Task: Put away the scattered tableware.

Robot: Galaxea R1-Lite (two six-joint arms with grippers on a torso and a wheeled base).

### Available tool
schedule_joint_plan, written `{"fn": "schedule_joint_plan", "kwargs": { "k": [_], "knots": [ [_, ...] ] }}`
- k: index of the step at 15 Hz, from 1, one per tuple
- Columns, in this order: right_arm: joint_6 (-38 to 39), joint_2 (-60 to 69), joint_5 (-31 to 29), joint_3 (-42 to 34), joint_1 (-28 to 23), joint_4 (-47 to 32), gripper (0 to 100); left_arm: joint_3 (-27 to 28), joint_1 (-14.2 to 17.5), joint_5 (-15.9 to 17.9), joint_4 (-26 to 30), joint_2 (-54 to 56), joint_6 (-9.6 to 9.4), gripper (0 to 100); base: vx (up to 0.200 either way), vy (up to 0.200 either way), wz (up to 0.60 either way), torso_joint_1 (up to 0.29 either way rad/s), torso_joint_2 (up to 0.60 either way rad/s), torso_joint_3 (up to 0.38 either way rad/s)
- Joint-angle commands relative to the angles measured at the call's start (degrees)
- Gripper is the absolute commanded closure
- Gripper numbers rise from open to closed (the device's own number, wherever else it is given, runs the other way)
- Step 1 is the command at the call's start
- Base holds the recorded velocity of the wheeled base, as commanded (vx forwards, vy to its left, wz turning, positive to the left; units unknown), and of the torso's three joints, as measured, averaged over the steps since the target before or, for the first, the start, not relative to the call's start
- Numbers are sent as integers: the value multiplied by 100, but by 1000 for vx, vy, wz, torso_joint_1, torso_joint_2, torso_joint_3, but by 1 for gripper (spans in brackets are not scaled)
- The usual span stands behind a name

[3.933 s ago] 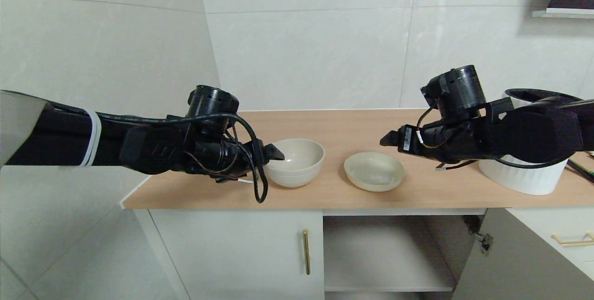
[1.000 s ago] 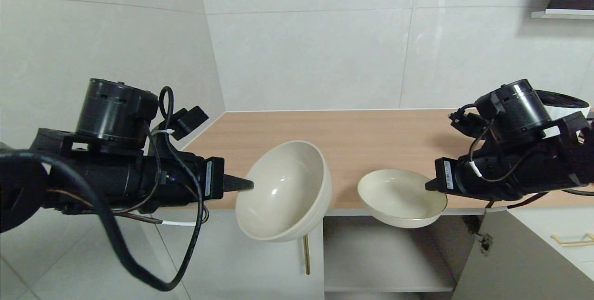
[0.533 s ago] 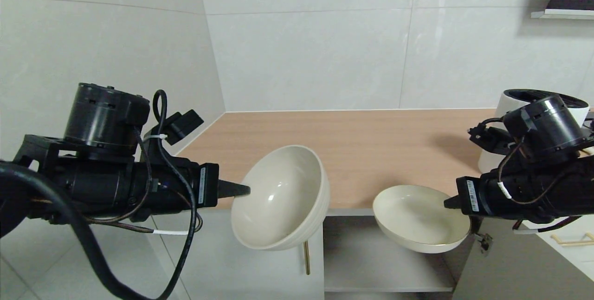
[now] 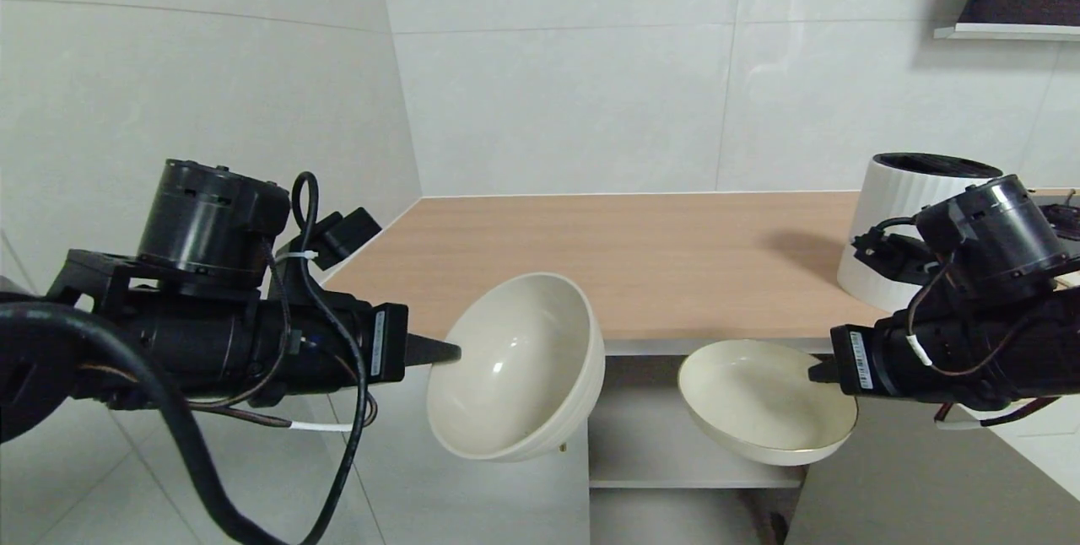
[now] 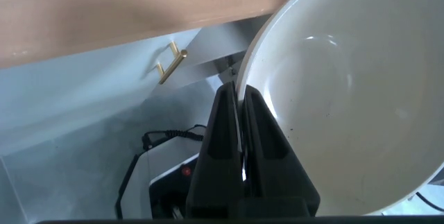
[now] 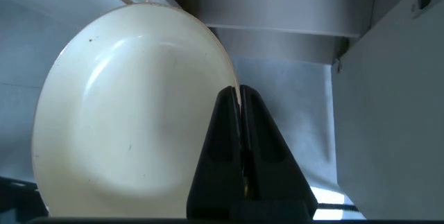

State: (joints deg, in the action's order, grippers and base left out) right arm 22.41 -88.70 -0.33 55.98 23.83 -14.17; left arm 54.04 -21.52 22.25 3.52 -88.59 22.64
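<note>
The left pincer (image 4: 447, 351) clamps the rim of the deep bowl (image 4: 515, 368), held tilted off the table's (image 4: 633, 258) near edge. Just right of it, the right pincer (image 4: 818, 372) grips the shallow bowl's (image 4: 764, 402) rim, before the open cupboard (image 4: 641, 444).

Bright overhead light — glare on wall tiles (image 4: 557, 89), shadow on countertop (image 4: 633, 258).

no readable text; print on the white wrist stickers (image 4: 378, 344) (image 4: 855, 348) far too small
</note>
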Motion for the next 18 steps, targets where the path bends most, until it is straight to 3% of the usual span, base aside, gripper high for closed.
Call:
{"fn": "schedule_joint_plan", "kwargs": {
  "k": [1, 15, 18],
  "knots": [
    [9, -113, -11, 1, -1, 2, 100, 10, 7, -10, -1, -62, 4, 100, 0, 0, 0, 0, 0, 0],
    [1, -385, -37, 1, -10, 37, 100, 1, -46, -10, -1, -124, -5, 100, 0, 0, 0, 0, 0, 0],
    [1, -385, -37, 1, -10, 37, 100, 1, -46, -10, -1, -124, -5, 100, 0, 0, 0, -106, 276, 159]
  ]
}}
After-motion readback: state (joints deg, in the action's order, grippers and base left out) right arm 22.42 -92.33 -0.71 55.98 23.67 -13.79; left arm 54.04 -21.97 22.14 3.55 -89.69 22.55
